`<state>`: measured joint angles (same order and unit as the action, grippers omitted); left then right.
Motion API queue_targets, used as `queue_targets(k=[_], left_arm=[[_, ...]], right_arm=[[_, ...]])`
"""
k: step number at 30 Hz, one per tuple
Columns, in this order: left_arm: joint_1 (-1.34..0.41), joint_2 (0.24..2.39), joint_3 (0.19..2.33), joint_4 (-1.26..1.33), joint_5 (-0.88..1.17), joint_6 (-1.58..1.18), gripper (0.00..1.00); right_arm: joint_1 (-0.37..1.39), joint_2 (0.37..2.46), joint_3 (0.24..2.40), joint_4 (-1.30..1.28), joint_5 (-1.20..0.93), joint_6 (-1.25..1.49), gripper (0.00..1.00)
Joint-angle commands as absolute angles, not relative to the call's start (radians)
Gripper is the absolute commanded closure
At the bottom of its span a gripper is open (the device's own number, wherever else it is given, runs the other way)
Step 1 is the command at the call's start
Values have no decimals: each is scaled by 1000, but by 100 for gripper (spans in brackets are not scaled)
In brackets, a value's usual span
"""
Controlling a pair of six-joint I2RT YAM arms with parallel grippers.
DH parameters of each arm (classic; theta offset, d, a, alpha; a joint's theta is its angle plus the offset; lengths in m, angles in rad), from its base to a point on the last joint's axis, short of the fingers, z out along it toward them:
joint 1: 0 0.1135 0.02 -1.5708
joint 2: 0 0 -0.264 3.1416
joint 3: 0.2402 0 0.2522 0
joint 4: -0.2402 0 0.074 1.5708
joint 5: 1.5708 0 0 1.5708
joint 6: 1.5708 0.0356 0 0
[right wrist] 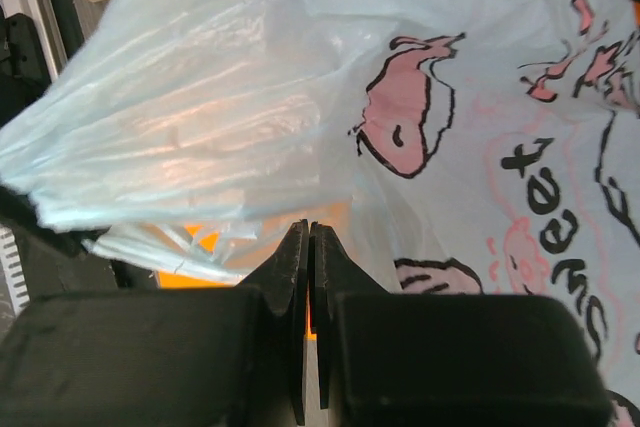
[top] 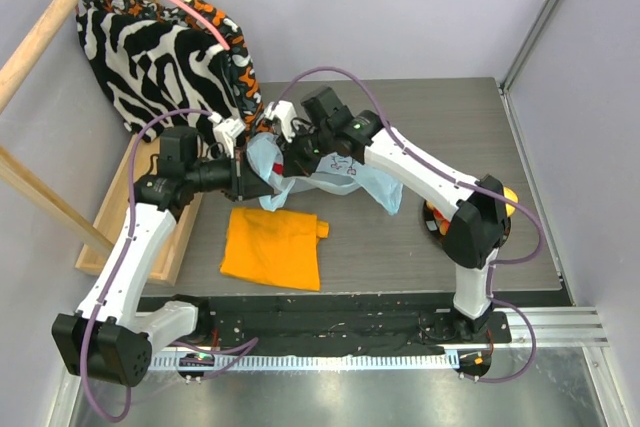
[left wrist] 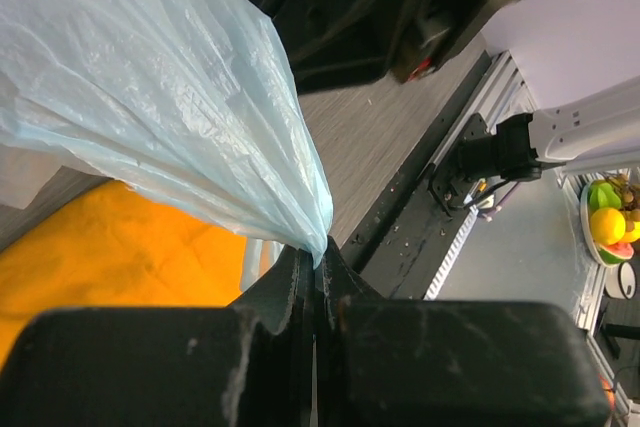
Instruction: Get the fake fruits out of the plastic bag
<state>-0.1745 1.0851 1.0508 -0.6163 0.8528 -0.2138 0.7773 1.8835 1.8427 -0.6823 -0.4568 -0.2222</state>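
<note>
The pale blue plastic bag with its pink cartoon print hangs above the table between both grippers. My left gripper is shut on a bunched edge of the bag, with the film pinched at its tips. My right gripper is shut, and the printed bag lies stretched right at its tips. Several fake fruits sit on a plate at the right, partly hidden by the right arm. They also show in the left wrist view, a yellow lemon among them. I cannot see inside the bag.
An orange folded cloth lies flat under the bag, towards the front. A zebra-striped cloth leans at the back left beside a wooden frame. Something yellow shows behind the right arm's elbow.
</note>
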Motion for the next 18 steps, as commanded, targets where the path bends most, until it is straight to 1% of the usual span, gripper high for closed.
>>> queue_targets(k=[1,4,5,7,8,12,13,14,16,18], left_arm=[[-163,1072,1089,-563,874,-262,100],[-156,1068,1097,-561,885,-271,100],[-155,1068,1098,-561,891,-270,100],[-155,1066,1100,-577,897,-259,100],[-155,1065,1098,-581,897,-243,100],[-155,1054,1072,-598,914,-216,100],[-155,1052,1062,-598,922,-213,100],[-155,1052,1058,-598,922,-207,100],[-153,1054,1055,-609,920,-195,100],[-155,1054,1065,-629,920,-164,100]], right_arm=[[788,1928,1858,-628,-343,-134,99],[779,1960,1810,-563,-182,-53,99],[770,1971,1807,-557,-93,-32,99],[741,2000,1810,-534,-22,-2,99],[708,2012,1818,-526,51,30,99],[643,2057,1856,-523,133,34,98],[637,2063,1856,-522,149,26,94],[632,2069,1849,-522,165,18,92],[630,2063,1819,-514,221,-43,91],[623,2023,1729,-505,262,-93,91]])
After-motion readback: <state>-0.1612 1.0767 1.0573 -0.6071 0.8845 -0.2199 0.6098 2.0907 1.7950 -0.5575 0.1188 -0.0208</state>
